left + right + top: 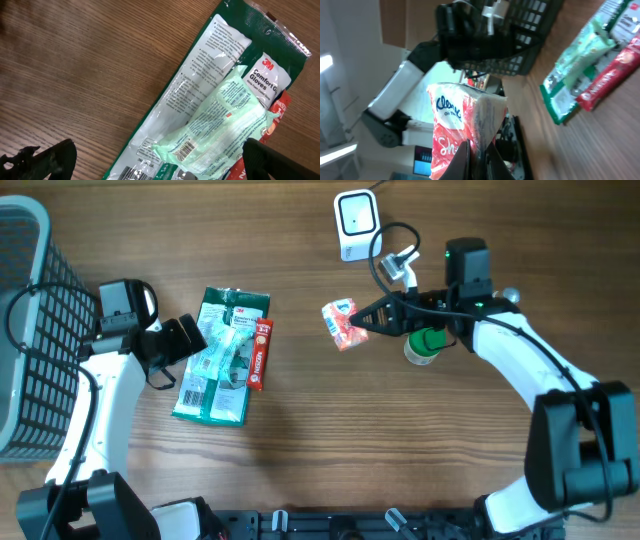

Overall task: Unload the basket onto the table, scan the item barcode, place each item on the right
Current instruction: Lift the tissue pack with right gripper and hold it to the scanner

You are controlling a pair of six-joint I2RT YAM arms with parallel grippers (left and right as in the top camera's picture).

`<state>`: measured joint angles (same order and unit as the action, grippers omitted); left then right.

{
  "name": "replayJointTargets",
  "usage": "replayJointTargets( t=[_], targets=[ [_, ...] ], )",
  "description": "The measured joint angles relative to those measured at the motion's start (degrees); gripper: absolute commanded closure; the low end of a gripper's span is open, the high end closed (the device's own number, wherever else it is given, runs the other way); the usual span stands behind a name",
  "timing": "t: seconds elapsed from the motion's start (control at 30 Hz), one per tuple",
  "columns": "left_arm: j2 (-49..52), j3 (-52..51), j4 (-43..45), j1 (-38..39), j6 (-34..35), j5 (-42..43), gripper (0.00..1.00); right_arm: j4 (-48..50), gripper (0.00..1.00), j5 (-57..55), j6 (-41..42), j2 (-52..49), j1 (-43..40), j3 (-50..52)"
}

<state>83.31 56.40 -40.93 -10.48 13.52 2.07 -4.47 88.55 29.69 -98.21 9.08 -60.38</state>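
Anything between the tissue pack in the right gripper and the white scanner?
Nothing visible: bare table separates the tissue pack, held by the right gripper, from the scanner. A black cable loops just beside that path.

You have a tissue pack (341, 323) in red and white with blue lettering. The glove packet (245, 302) is dark green with a white panel, the pouch (215, 360) a pale mint green, the stick sachet red with white print. Your scanner (353, 222) is white, the basket (40, 330) grey mesh, the table (330, 430) brown wood grain
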Motion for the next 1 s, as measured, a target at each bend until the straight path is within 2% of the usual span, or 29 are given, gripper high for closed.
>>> replayJointTargets(
  t=[0.1,0.2,0.33,0.43,0.7,0.77,0.87,1.0],
  targets=[
    [0.0,0.0,0.07,0.0,0.0,0.0,0.0,-0.15,0.96,0.79,1.53,5.55,-1.44,0.04],
    [0.0,0.0,0.0,0.0,0.02,0.0,0.0,0.22,0.96,0.81,3.02,17.33,-3.52,0.02],
    [0.0,0.0,0.02,0.0,0.02,0.0,0.0,0.31,0.96,0.81,4.39,26.47,-5.42,0.02],
    [0.0,0.0,0.02,0.0,0.0,0.0,0.0,0.37,0.96,0.81,4.94,29.07,-5.66,0.02],
    [0.0,0.0,0.02,0.0,0.0,0.0,0.0,0.33,0.95,-3.74,-0.79,28.79,-5.66,0.04],
    [0.0,0.0,0.02,0.0,0.0,0.0,0.0,-1.01,0.96,-6.25,-3.13,28.7,-5.66,0.55],
    [0.0,0.0,0.0,0.0,0.02,0.0,0.0,-9.79,0.96,-14.47,-7.39,28.68,-5.42,1.86],
    [0.0,0.0,0.02,0.0,0.0,0.0,0.0,-23.89,0.96,-35.89,-13.53,28.28,-2.03,3.72]
  ],
)
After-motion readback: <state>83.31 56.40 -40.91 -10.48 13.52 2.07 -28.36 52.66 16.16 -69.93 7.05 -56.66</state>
